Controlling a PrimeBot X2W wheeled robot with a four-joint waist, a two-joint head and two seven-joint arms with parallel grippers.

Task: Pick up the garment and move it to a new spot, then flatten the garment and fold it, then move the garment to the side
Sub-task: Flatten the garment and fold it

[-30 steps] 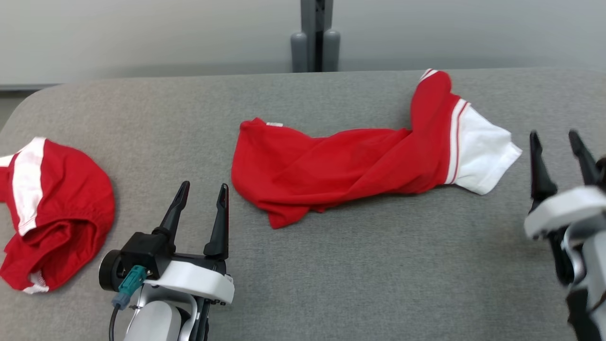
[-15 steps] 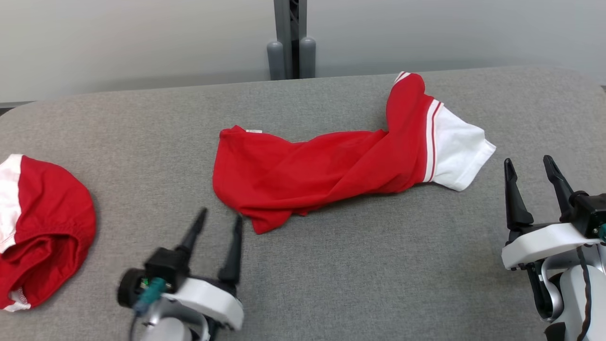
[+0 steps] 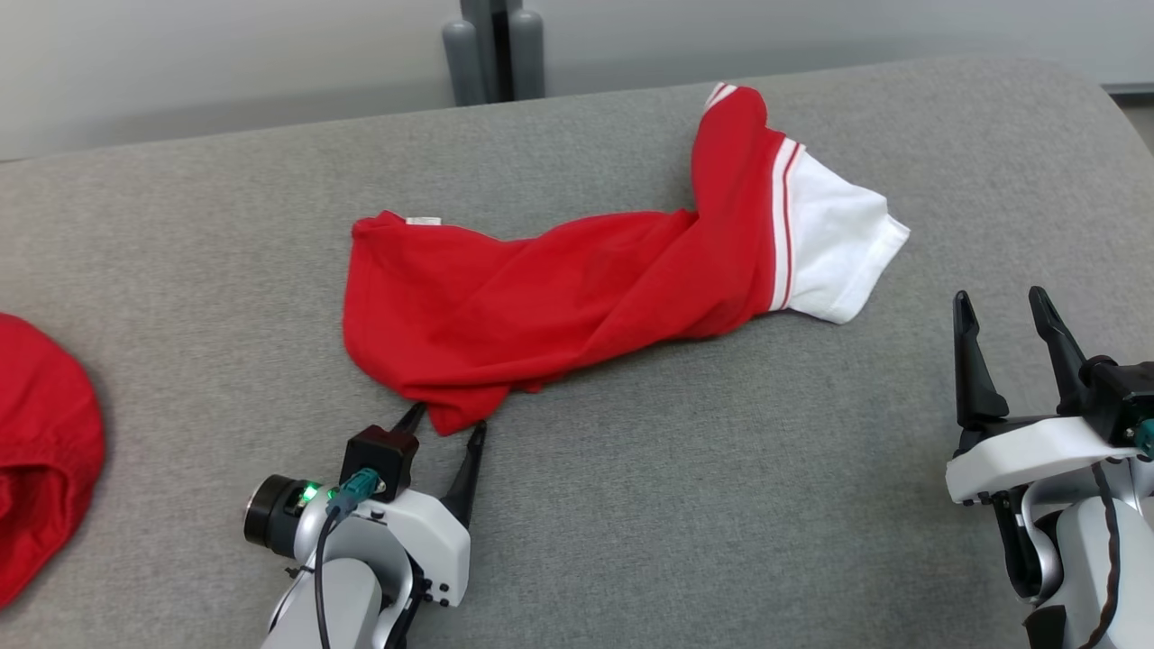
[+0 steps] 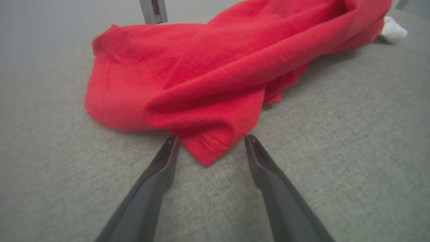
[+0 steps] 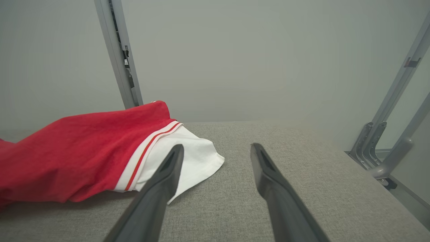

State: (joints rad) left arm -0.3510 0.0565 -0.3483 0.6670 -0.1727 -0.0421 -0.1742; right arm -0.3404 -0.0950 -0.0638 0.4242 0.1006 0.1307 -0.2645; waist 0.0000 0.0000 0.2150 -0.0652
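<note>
The garment [image 3: 559,297] is a red shirt with a white sleeve [image 3: 829,252], lying crumpled and stretched across the middle of the grey table [image 3: 721,496]. My left gripper [image 3: 448,417] stands open at the garment's near left corner. In the left wrist view that corner of the garment [image 4: 208,67] pokes between the tips of the left gripper [image 4: 211,141], low on the cloth-covered table. My right gripper [image 3: 1001,302] is open and empty, to the right of the white sleeve and apart from it. In the right wrist view the right gripper [image 5: 216,146] points past the sleeve [image 5: 195,158].
Another red garment [image 3: 41,451] lies at the table's left edge. A grey post [image 3: 491,45] stands behind the table. The table's rounded right corner [image 3: 1082,90] is near my right arm, with metal frame legs [image 5: 386,134] beyond it.
The head camera has swung right, shifting everything left in view. My left gripper has moved forward and down to the garment's near corner. The right gripper stays open at the right.
</note>
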